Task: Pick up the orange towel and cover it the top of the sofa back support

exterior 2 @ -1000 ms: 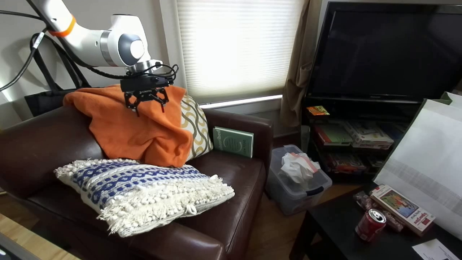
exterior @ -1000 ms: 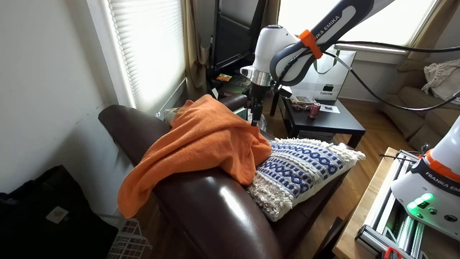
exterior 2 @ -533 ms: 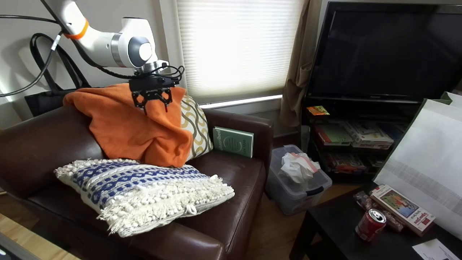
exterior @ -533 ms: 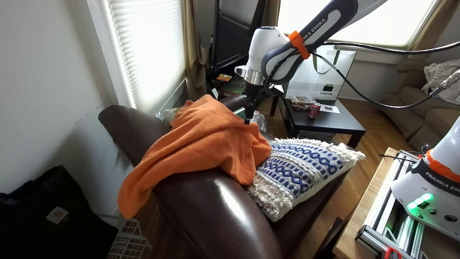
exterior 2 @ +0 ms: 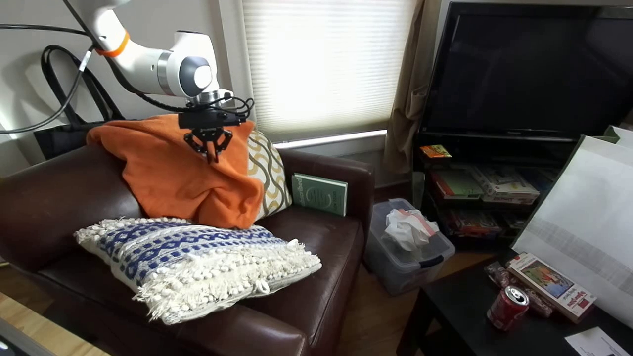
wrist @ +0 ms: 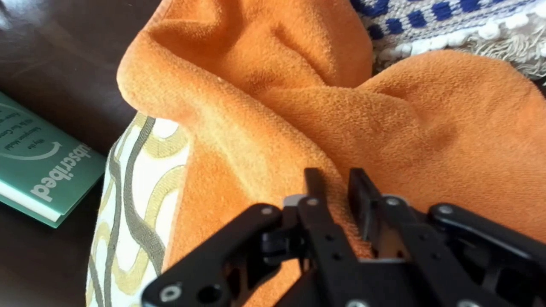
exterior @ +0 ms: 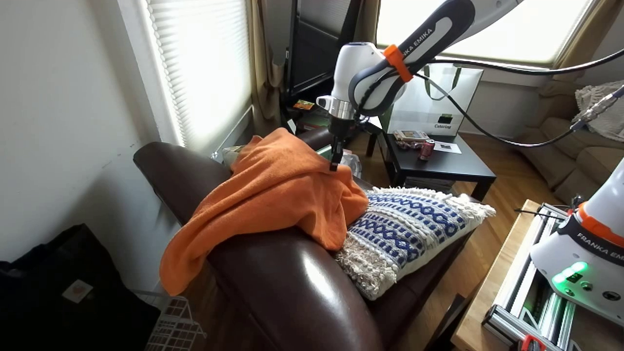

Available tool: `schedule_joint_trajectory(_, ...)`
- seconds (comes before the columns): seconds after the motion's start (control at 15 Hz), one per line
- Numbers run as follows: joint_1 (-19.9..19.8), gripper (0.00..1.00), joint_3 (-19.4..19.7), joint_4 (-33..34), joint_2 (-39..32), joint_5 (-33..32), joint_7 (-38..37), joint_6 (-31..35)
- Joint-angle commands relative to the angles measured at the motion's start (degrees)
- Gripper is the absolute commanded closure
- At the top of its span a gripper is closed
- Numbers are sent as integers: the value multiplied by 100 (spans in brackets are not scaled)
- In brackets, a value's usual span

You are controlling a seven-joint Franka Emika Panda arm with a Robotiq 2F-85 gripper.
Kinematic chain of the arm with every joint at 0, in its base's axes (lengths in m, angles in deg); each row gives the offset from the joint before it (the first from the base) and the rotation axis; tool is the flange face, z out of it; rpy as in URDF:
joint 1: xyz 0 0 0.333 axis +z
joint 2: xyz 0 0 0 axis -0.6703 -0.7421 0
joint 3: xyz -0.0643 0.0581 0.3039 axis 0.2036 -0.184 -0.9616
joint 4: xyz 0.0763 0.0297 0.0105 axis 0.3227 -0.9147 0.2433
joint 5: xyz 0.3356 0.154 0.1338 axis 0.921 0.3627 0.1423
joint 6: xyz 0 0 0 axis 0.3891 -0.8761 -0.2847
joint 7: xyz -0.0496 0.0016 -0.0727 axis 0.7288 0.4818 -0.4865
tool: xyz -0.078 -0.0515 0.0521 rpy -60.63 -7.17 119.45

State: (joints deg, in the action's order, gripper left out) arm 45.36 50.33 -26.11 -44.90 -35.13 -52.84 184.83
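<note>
My end effector (wrist: 335, 172), narrowly parted, is at the orange towel (exterior 2: 183, 178) draped over the sofa back (exterior: 282, 273); whether it grips, I cannot tell. "Catering" marks a white bag (exterior: 434, 105), "ubscribed" a green book (wrist: 51, 160), "FRANKA EM" my base (exterior: 575, 263).

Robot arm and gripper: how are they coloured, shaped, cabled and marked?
The arm is white and rounded, with dark grey panels, partly visible FRANKA EMIKA lettering and an orange band. Its wrist has a silver ring; black cables trail off the arm. The gripper is mostly black: jointed linkages with silvery pins and two slim fingers. The white base shows green lights.
</note>
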Motion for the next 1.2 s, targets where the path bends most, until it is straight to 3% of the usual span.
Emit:
schedule_joint_trajectory(0.0, -93, 100, -60, 112, -64, 91, 63, -61)
schedule_joint_trajectory(0.27, -40, 99, -72, 83, 68, 121, -102, -6)
schedule_joint_trajectory(0.53, 96, 99, -498, -205, 809, 206, 92, 145)
schedule_joint_trajectory(1.07, 1117, 99, -999, -118, 2209, -340, 166, 456)
schedule_joint_trajectory(1.13, 1087, 99, -882, 81, 1840, -243, 93, 224)
